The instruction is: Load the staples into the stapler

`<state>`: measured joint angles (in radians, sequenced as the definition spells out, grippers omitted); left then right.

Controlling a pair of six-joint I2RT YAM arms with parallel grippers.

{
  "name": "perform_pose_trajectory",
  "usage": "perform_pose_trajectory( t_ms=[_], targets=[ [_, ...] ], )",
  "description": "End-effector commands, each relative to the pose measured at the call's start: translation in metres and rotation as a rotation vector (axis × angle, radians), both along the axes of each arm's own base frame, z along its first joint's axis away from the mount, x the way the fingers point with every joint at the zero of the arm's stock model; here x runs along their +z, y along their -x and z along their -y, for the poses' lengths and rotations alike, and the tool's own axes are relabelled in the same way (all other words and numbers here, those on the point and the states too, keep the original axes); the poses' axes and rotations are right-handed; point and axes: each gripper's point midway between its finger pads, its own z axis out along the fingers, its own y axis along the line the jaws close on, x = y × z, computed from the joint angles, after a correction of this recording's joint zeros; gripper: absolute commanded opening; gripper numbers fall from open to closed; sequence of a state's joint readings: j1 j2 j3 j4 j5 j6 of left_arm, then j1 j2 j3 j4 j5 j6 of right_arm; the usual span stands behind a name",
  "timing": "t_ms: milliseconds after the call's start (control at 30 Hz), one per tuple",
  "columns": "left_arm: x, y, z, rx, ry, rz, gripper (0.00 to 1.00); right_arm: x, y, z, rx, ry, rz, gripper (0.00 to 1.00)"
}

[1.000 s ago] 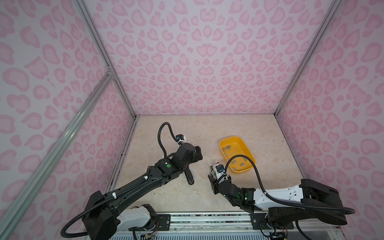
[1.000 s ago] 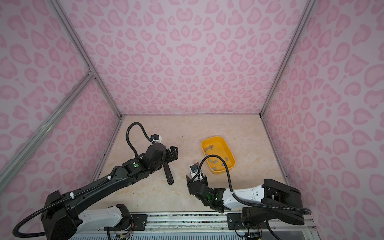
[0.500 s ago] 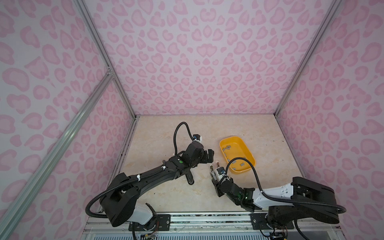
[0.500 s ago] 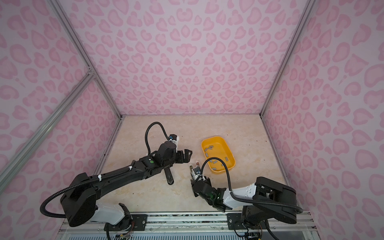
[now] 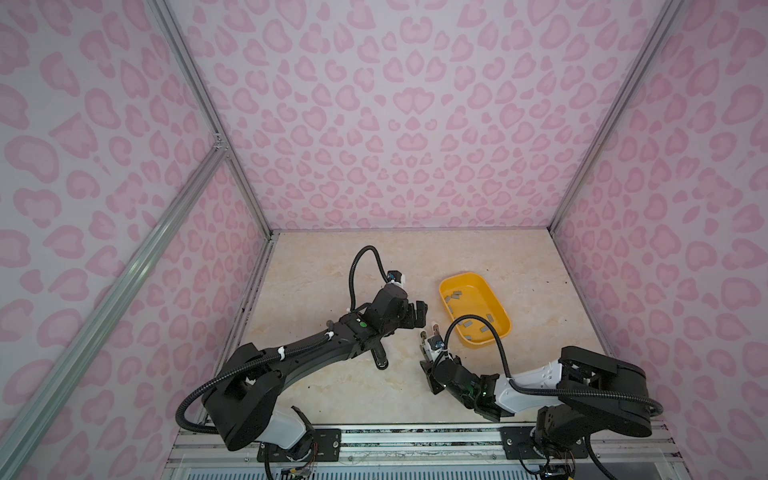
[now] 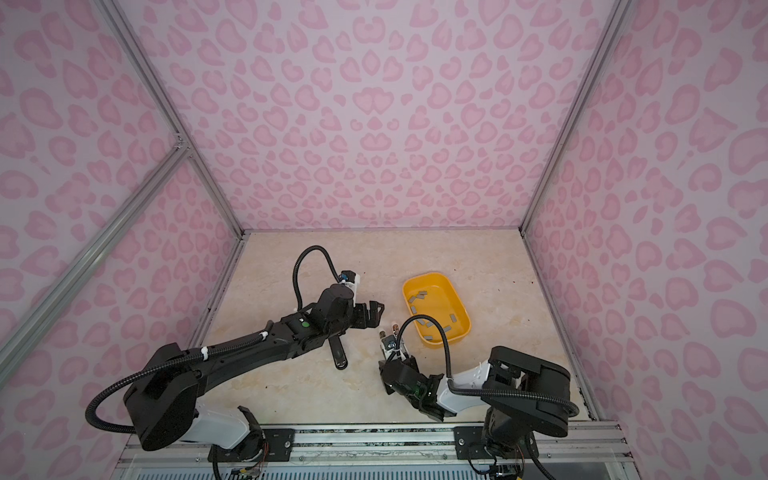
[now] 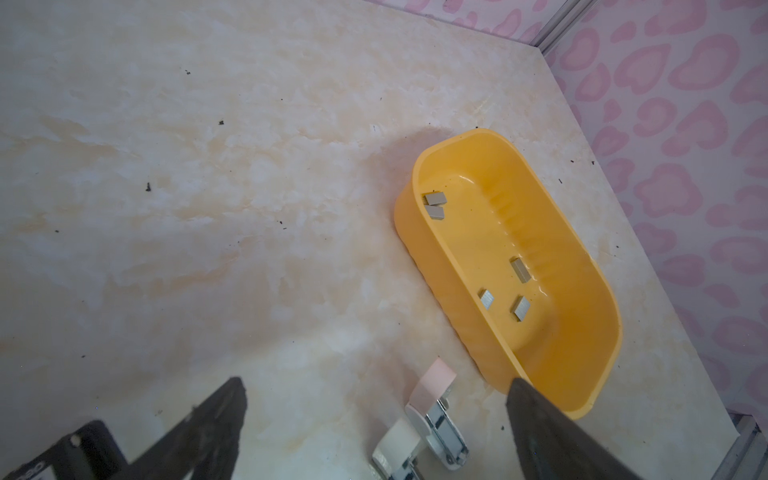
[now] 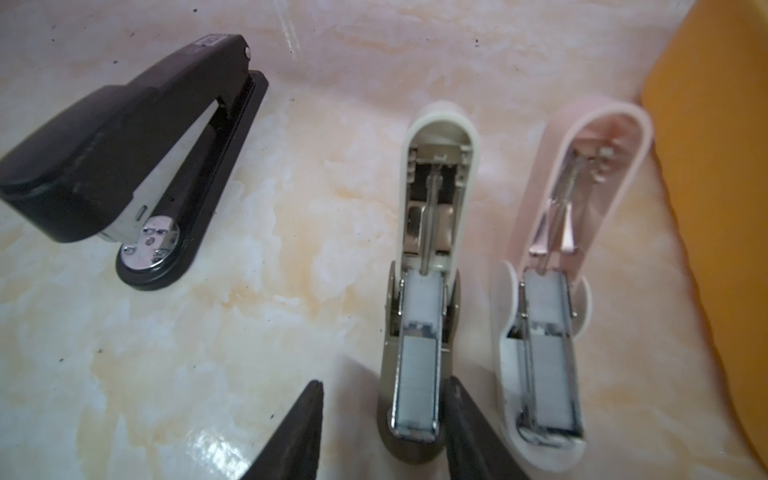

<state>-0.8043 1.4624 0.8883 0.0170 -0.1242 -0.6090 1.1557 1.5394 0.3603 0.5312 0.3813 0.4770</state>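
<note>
Left wrist view shows the staples (image 7: 521,308) as loose grey strips scattered in the yellow tray (image 7: 582,299), right of the tabletop's (image 7: 208,166) centre. Beside the tray's near end lie the pink stapler (image 8: 552,291) and the cream stapler (image 8: 428,282), both hinged open with their channels up. The right gripper (image 8: 383,384) is down at the tabletop with its fingers parted on either side of the cream stapler's front end, one finger clearly apart from it. That arm lies folded low along the front edge. The left gripper (image 5: 417,318) is spread wide and empty, pointing toward the tray. Its arm stretches diagonally from the front-left corner over the black stapler (image 8: 137,166).
</note>
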Motion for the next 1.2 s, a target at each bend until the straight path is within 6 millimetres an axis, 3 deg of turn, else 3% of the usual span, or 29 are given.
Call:
perform_pose_trajectory(
  t_ms=[0,333,733,1000,1167],
  targets=[
    [0.006,-0.004,0.000,0.003,0.009,0.036,0.99,-0.006,-0.002,0.012,-0.035,0.048,0.013,0.48],
    [0.006,-0.003,-0.008,0.024,0.007,0.047,0.99,-0.010,-0.002,0.014,-0.032,0.075,0.021,0.47],
    [-0.003,-0.009,-0.027,0.065,0.019,0.039,0.97,-0.019,-0.002,0.009,-0.018,0.096,0.015,0.34],
    [-0.023,-0.025,-0.053,0.114,-0.001,0.015,0.95,-0.018,0.001,0.002,0.005,0.084,0.018,0.28],
    [-0.031,-0.026,-0.049,0.074,-0.026,0.017,0.92,-0.015,0.003,-0.010,0.034,0.064,0.022,0.26]
  ],
)
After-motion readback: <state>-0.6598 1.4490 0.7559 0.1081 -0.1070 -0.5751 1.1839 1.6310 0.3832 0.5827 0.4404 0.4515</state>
